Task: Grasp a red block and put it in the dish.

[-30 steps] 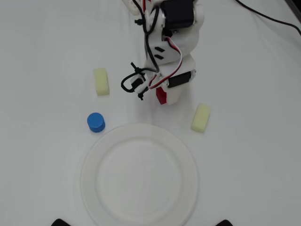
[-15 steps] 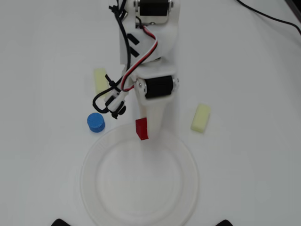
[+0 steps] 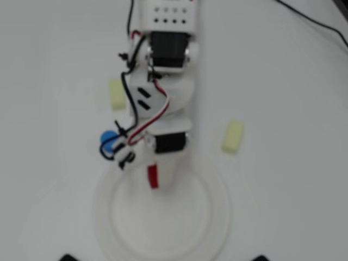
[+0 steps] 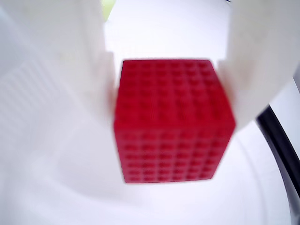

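Observation:
The red block [image 4: 173, 122] fills the middle of the wrist view, clamped between my two white fingers [image 4: 89, 108]. In the overhead view it shows as a small red strip [image 3: 153, 176] at the tip of my gripper [image 3: 155, 178], which hangs over the top rim of the dish [image 3: 215, 217], a large round white plate at the bottom centre. My gripper [image 4: 171, 93] is shut on the block. I cannot tell whether the block touches the dish.
A blue cylinder [image 3: 108, 139] sits just left of the arm. One pale yellow block [image 3: 116, 93] lies at upper left, another [image 3: 233, 136] at right. A black cable [image 3: 310, 19] runs across the top right corner.

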Available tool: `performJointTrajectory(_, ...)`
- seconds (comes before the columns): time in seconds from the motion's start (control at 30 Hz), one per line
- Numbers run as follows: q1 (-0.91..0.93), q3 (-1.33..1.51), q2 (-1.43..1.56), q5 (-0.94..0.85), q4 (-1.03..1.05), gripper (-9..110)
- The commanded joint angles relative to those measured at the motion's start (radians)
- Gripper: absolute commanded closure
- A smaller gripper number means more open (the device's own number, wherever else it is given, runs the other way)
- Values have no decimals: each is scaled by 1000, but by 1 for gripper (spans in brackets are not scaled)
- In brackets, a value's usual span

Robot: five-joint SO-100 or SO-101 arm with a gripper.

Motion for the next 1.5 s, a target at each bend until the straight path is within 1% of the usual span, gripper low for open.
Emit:
performJointTrajectory(0.0,3,-117,-11,8,-12,101)
performJointTrajectory(0.5,20,-141,-43,11,57,100)
performJointTrajectory(0.63,20,-189,-43,15,110,92)
performJointTrajectory(0.73,20,-216,-43,17,141,88)
performJointTrajectory(1.07,21,-261,-43,18,207,82)
performJointTrajectory(1.3,29,-376,-6,46,364,76)
performJointTrajectory(1.47,25,-402,95,40,499,73)
